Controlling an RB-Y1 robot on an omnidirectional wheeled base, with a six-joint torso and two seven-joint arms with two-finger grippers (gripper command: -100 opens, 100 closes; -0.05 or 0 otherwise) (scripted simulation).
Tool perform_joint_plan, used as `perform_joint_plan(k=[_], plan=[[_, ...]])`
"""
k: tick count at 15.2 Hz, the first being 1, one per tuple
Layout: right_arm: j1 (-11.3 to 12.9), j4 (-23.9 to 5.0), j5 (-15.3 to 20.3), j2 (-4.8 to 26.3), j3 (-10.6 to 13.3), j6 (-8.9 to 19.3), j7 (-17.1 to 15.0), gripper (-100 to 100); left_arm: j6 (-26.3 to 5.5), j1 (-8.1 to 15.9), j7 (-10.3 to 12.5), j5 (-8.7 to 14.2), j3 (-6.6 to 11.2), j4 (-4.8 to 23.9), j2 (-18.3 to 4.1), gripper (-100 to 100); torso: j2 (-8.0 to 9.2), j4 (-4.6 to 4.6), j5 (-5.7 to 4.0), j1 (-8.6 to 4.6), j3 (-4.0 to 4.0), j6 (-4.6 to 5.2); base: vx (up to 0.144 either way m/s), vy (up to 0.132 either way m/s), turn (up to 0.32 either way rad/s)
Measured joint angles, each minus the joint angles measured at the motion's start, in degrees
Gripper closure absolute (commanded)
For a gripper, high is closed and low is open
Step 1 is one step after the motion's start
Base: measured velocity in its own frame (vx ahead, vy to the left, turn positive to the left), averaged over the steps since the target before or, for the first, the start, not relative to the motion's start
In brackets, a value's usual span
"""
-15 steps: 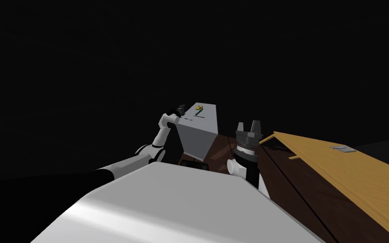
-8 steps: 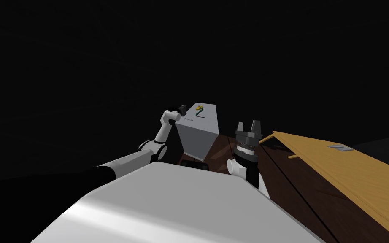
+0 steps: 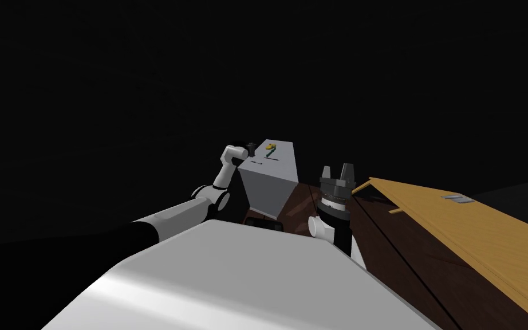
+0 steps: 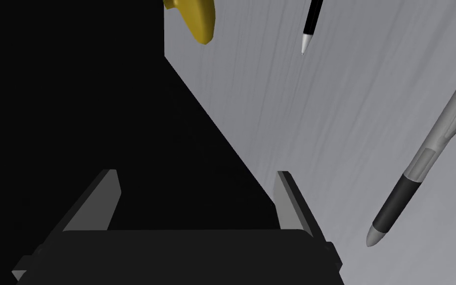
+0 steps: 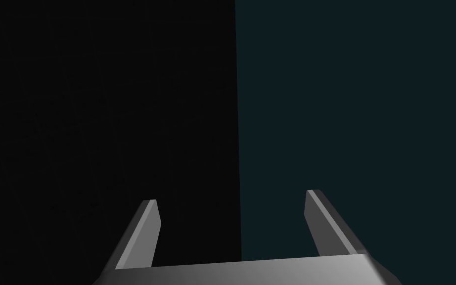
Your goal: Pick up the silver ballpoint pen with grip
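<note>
Since one second ago the left arm has lifted its elbow and brought the left gripper (image 4: 196,171) closer to the near corner of the grey counter (image 4: 345,123). Its two fingers are spread wide and hold nothing. One finger (image 4: 291,203) is at the counter's edge, and the other is over the black area beside it.

The silver pen with dark grip (image 4: 425,158) lies flat on the counter top. If the fingers point to 12 o'clock, it lies at about 3 o'clock from the gripper, outside the fingers and apart from them. Its tip points to about 7 o'clock.

A black pen (image 4: 310,24) and a yellow object (image 4: 197,20) lie farther on, at about 1 and 12 o'clock.

The right gripper (image 3: 337,169) is at 3 o'clock from the counter in the head view, raised, with fingers spread and empty.
</note>
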State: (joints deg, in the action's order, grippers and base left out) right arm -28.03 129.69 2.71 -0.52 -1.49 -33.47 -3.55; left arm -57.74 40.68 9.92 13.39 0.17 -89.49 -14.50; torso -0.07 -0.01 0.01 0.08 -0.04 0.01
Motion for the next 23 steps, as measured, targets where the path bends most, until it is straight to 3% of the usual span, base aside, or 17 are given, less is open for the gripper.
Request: perform_joint_plan(k=[8, 23], plan=[[0.0, 0.0, 0.0, 0.0, 0.0, 0.0, 0.0, 0, -8.9, 6.6, 1.5, 1.8, -0.25, 5.2, 0.6, -100, -0.02, -0.01, 0.02, 0.06, -0.01, -0.01, 0.012, 0.029, -0.024], [0.0, 0.0, 0.0, 0.0, 0.0, 0.0, 0.0, 0, -26.1, 16.7, 4.0, 4.4, -0.84, 13.7, 2.2, -100, -0.01, -0.01, 0.01, 0.01, -0.01, -0.02, 0.013, 0.027, -0.025]])
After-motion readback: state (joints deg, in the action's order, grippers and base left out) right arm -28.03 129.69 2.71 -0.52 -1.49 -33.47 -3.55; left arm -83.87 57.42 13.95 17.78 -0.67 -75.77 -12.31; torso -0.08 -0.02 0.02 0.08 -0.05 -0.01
